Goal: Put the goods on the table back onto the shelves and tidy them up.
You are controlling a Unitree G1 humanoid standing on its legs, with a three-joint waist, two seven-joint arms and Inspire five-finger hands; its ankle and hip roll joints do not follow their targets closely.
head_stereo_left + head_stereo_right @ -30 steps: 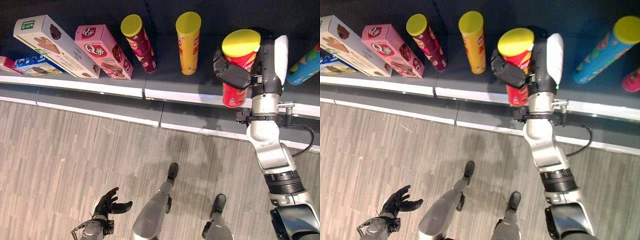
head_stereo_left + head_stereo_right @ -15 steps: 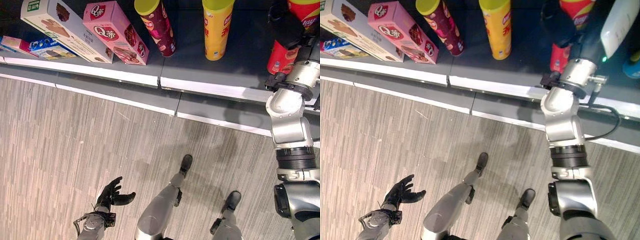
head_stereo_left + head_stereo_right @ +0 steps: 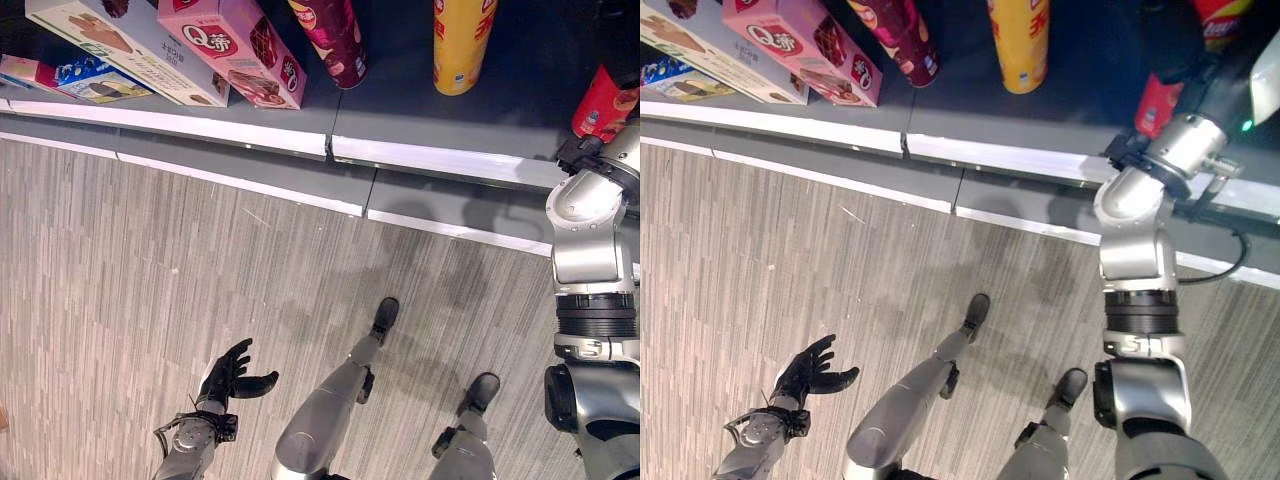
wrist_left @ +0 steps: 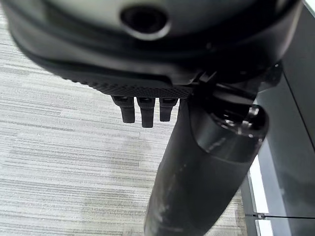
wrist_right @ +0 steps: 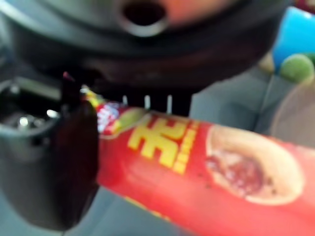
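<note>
shelf (image 3: 440,165) space is reached by the right arm, at the far right. red tube (image 5: 206,167) is clamped in the right hand (image 5: 59,162), thumb curled round it, long axis running out past the fingers. left hand (image 3: 228,377) is hung low over the floor, fingers loosely spread, nothing held.

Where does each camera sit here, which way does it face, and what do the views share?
Left eye view: head camera looking down at the floor and shelf; left hand low.
Right eye view: same scene from slightly aside; right arm reaches the red can.
Left wrist view: along the open left hand, over the floor.
Right wrist view: along the right hand, curled round the red can.
Shared: both eye views show the pink box, yellow can.
</note>
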